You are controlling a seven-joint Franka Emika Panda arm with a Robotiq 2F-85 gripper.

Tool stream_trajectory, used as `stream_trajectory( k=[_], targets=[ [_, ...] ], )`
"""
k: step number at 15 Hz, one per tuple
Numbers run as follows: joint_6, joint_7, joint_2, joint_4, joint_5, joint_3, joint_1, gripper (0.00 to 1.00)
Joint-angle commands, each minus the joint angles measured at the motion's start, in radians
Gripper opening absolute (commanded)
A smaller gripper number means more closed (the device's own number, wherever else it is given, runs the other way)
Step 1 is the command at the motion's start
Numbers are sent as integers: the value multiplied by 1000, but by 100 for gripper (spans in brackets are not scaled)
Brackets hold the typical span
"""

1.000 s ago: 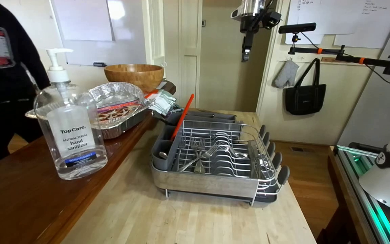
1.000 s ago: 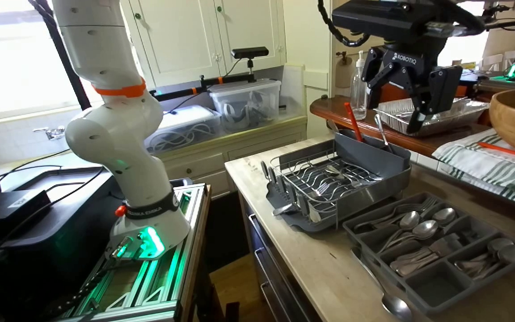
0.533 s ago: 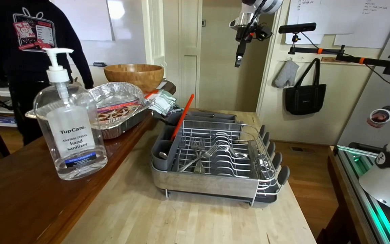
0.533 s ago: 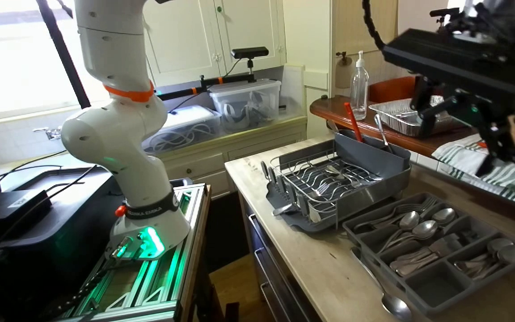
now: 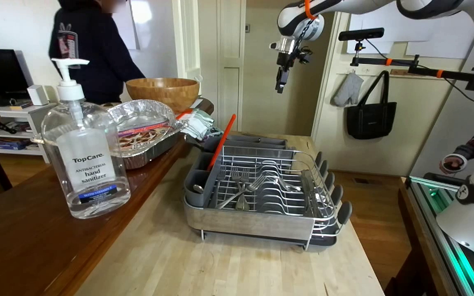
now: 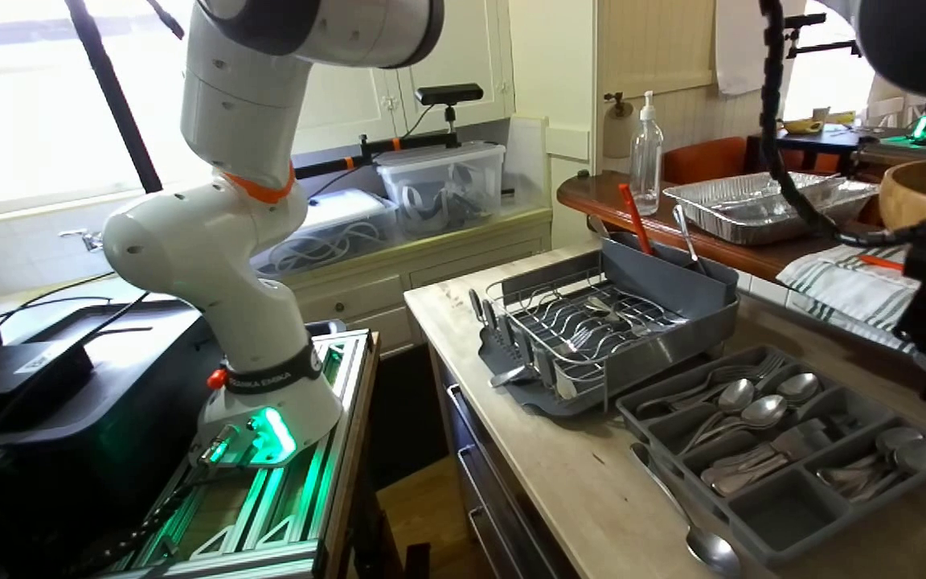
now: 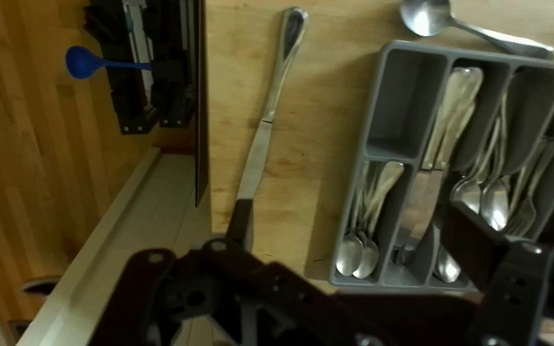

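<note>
Jaws are wide and empty, so I'd center them over that knife (image 7: 274, 98) below one side before dropping.

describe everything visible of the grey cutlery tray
The tray is grey, plastic-looking and rectangular, with several compartments. A corner compartment is empty; others hold spoons, forks and knives. It lies open side up on the counter beside the rack. A loose spoon lies alongside; whether it touches, I can't tell.
</note>
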Motion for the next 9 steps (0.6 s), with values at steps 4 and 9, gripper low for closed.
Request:
stream_trajectory(
  k=[4,9],
  targets=[
    [121,23,129,83,-14,20,-32,100],
    [152,51,172,121,-19,24,-41,100]
  ],
)
